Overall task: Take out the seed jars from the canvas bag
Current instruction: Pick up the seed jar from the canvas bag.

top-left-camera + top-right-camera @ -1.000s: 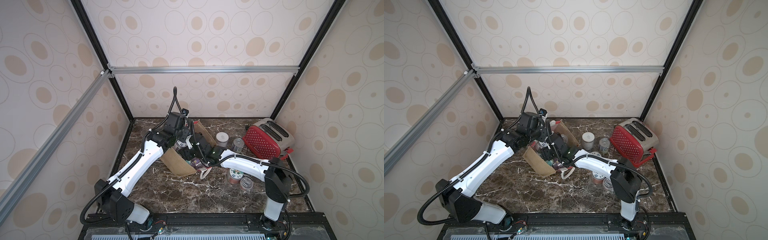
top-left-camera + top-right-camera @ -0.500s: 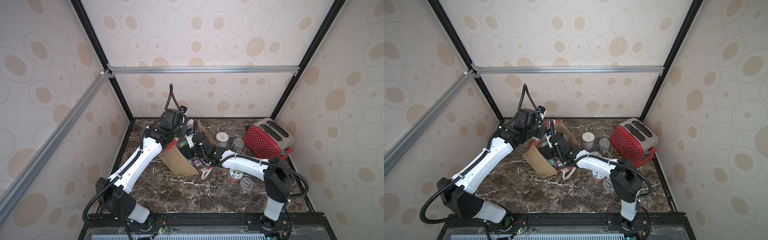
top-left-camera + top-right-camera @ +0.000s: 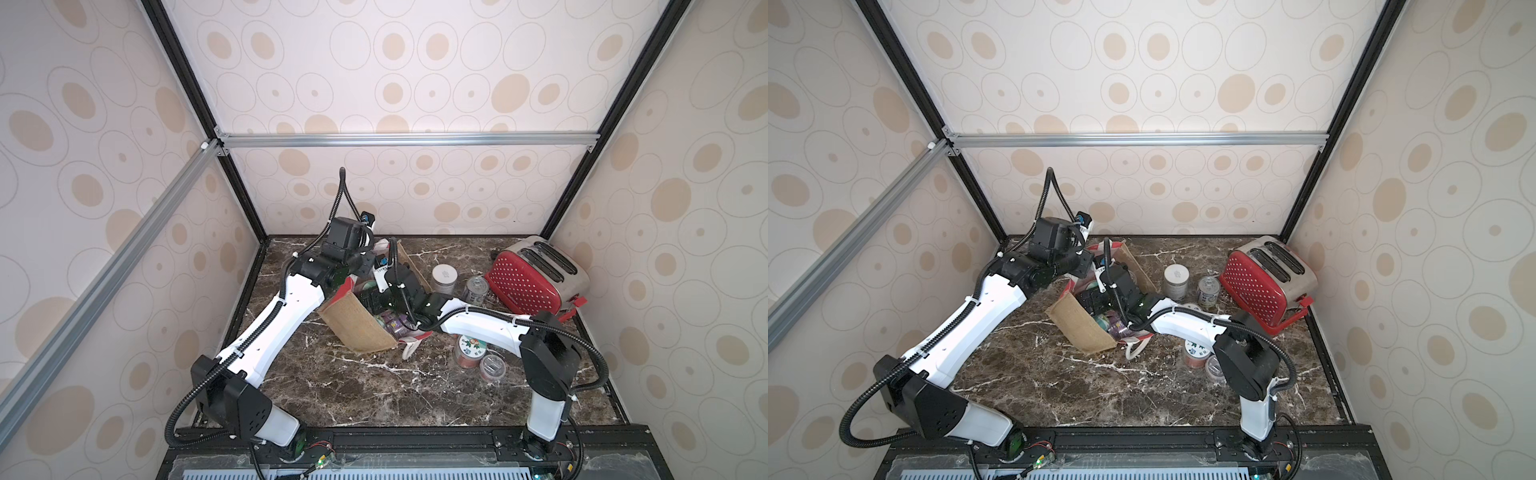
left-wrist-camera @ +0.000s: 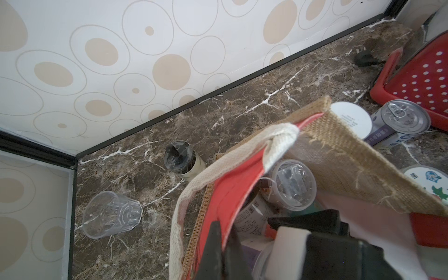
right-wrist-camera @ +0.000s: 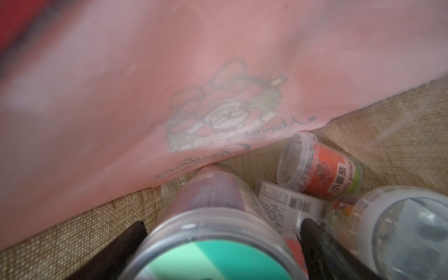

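Note:
The canvas bag (image 3: 357, 328) (image 3: 1079, 324) lies tipped on the marble, mouth toward the right arm. My left gripper (image 4: 221, 249) is shut on the bag's red side panel at the rim and holds it up. My right gripper (image 5: 223, 242) is inside the bag and open. Its fingers (image 5: 131, 242) stand on either side of a green-lidded seed jar (image 5: 213, 218). A red-labelled jar (image 5: 320, 169) and a clear-lidded one (image 5: 397, 230) lie beside it. On the table stand a sticker-lidded jar (image 3: 469, 351), a small clear one (image 3: 492, 368) and a white-lidded one (image 3: 444, 278).
A red dotted toaster (image 3: 536, 278) (image 3: 1266, 282) fills the back right corner, with a tin can (image 3: 476, 291) in front of it. Behind the bag, near the back left corner, stand a black-topped shaker (image 4: 179, 158) and a clear glass (image 4: 111, 214) on its side.
My left arm has held the bag's rim nearly in place. The right gripper has stayed inside the bag and its jaws have spread wider.

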